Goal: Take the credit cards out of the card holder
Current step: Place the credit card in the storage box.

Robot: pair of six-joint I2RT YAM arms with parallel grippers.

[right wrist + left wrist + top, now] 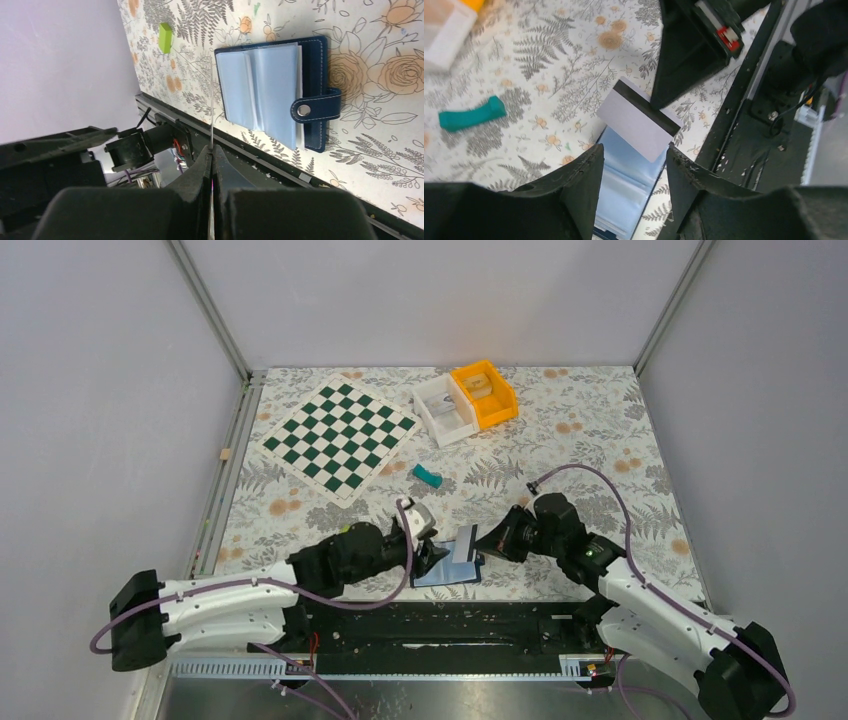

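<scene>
Left fingers (584, 170) released, spread over the open card holder (624, 190), which lies flat at the counter's (549, 75) near edge; probably there to pin it. Right fingers (200, 165) clenched on one credit card's (634, 125) edge, above the sleeves. Can't tell if it's fully clear.

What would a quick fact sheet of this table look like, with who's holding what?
Right gripper: shut on a card with a dark stripe
Left gripper: open, holding nothing, over the wallet
Wallet: lying open, pale blue sleeves showing
Also on the table: chessboard mat, white bin, orange bin, teal block
</scene>
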